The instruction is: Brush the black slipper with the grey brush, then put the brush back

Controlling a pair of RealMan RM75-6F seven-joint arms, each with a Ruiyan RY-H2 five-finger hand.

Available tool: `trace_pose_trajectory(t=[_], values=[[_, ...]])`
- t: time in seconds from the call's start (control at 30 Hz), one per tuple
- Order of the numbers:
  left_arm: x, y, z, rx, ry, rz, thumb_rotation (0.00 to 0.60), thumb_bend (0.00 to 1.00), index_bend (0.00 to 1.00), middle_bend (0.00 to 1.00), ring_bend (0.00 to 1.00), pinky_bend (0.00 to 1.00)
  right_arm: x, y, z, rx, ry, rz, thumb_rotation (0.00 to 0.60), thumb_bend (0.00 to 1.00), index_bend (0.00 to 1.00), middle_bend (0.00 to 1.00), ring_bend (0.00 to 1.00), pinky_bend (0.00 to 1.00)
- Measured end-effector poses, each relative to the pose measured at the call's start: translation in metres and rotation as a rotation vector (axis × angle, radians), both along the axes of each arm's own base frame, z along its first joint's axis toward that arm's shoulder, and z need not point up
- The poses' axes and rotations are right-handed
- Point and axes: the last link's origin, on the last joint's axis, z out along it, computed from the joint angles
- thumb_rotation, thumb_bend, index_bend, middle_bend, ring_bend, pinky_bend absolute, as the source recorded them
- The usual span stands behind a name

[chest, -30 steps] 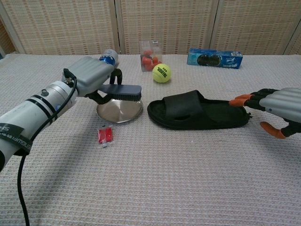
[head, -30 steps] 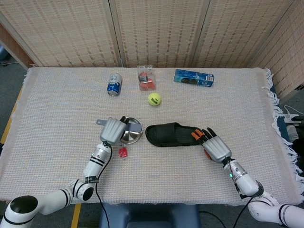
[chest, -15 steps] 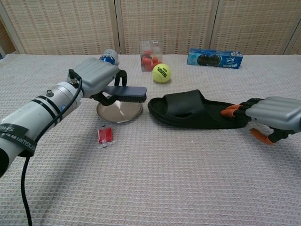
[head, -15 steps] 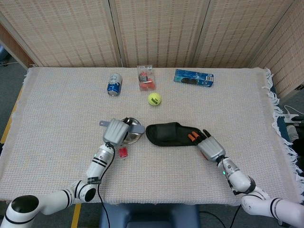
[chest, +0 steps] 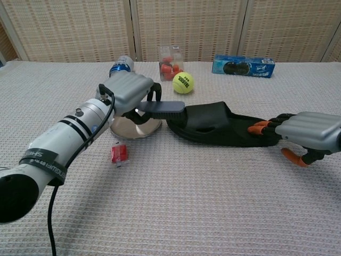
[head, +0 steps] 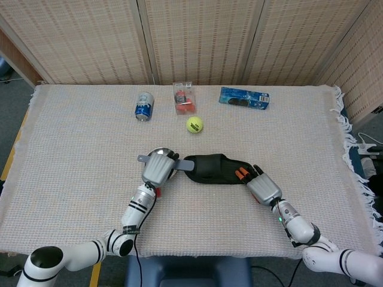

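The black slipper (head: 210, 168) (chest: 221, 125) lies flat in the middle of the table, toe to the left. My left hand (head: 158, 168) (chest: 129, 90) grips the grey brush (chest: 162, 108) (head: 178, 165), whose head hangs over the slipper's toe end. My right hand (head: 261, 185) (chest: 303, 130) rests its orange-tipped fingers (chest: 259, 127) on the slipper's heel end and presses it down.
A round metal dish (chest: 134, 128) sits just under my left hand, with a small red packet (chest: 118, 153) in front of it. Further back stand a tennis ball (chest: 183, 83), a clear box of red things (chest: 170, 61), a blue can (head: 143, 106) and a blue biscuit box (chest: 243, 66).
My left hand carried the brush rightward from above the metal dish to the slipper's toe. My right hand came down and settled on the slipper's heel.
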Motion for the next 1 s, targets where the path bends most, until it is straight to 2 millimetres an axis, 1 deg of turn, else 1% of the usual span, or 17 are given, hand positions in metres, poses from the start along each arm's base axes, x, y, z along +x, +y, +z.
trace_pose_trajectory(t=[0.3, 0.53, 0.77, 1.0], values=[[0.023, -0.010, -0.018, 0.014, -0.032, -0.031, 0.600, 0.42, 0.43, 0.48, 0.78, 1.00, -0.001, 0.000, 0.001, 0.004, 0.001, -0.007, 0.600, 0.66, 0.01, 0.00, 0.00, 0.00], [0.031, -0.017, -0.030, 0.006, -0.027, -0.063, 0.600, 0.42, 0.43, 0.46, 0.78, 1.00, -0.001, 0.001, 0.000, 0.008, -0.005, -0.009, 0.600, 0.66, 0.01, 0.00, 0.00, 0.00], [0.026, -0.014, -0.034, 0.028, 0.010, -0.069, 0.600, 0.42, 0.43, 0.46, 0.78, 1.00, -0.003, 0.000, 0.001, 0.009, -0.007, -0.012, 0.600, 0.66, 0.01, 0.00, 0.00, 0.00], [0.017, -0.002, -0.031, 0.069, 0.054, -0.062, 0.600, 0.42, 0.43, 0.46, 0.78, 1.00, -0.003, 0.000, 0.002, 0.009, -0.007, -0.013, 0.600, 0.66, 0.01, 0.00, 0.00, 0.00]])
